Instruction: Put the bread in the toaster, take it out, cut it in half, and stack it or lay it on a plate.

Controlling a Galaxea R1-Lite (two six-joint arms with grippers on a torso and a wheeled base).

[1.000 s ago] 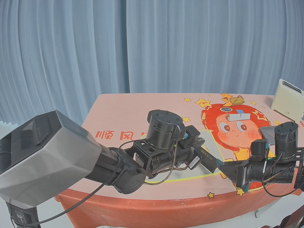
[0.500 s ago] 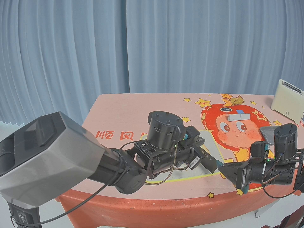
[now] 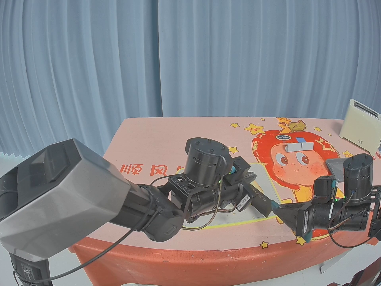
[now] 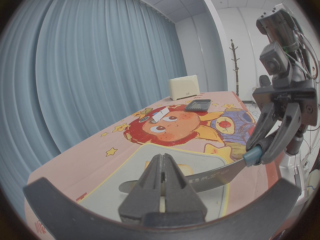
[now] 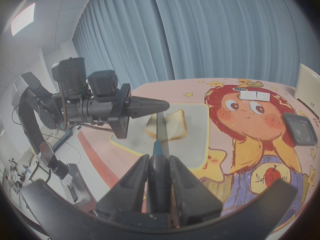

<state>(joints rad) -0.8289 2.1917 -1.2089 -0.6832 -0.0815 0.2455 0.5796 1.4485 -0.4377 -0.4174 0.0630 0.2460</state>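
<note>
Cutting step. Right hand (image 5: 158, 158) clamped on knife (image 5: 162, 130), blade across bread (image 5: 176, 125); left hand (image 4: 163, 157) closed, tips at bread. Next, likely: firm downward press.

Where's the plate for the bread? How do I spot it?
Find the pink table with the big cartoon face. Right of that face, near the cream toaster, lies the plate. It is the only dark, square tray; the cutting board is pale.

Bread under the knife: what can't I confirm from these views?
Right wrist view: the knife blade covers the cut line on the bread, so cut depth is unclear.
Head view: the left arm hides the bread.
Left wrist view: the shut left pincer blocks the bread's middle.
Head view: the right edge cuts off the toaster.
</note>
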